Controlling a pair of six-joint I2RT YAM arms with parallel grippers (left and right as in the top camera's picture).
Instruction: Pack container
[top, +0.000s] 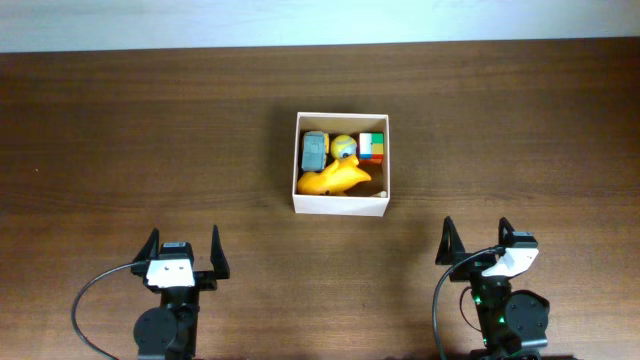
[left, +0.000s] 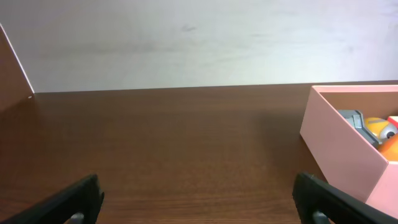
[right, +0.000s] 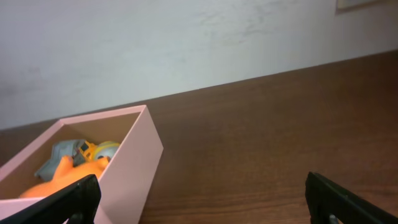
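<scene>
1. The box (top: 341, 206) sits on the brown table (top: 150, 130), near the middle from side to side. It is well apart from both arms.
2. Four toys lie inside it: an orange toy (top: 335, 180), a gray toy (top: 314, 151), a yellow ball (top: 343, 147) and a block (top: 372, 147) of many colors. They cover most of the box floor. I see no toys out on the table, so I think the packing is about done.
3. The left gripper (top: 183, 240) has its fingers spread wide and holds nothing. The right gripper (top: 477, 235) is spread wide too and holds nothing. Both hang high near the front of the table.
4. The box is cardboard, so I think it is light and a bit bendy. Its thin sides could dent if they are squeezed hard.
5. A good place to hold it is the top of one side, with one finger inside and one outside. The toys sit close to the sides, so an inside finger has little room.
6. The table looks smooth, so a push on an outer side would likely make the box slide.
7. There is lots of bare table all around the box. The left arm has the box off to its right, and the right arm has it off to its left.
8. Behind the box there is more table, and then a white wall (left: 186, 37). The far edge is not close to the box.
</scene>
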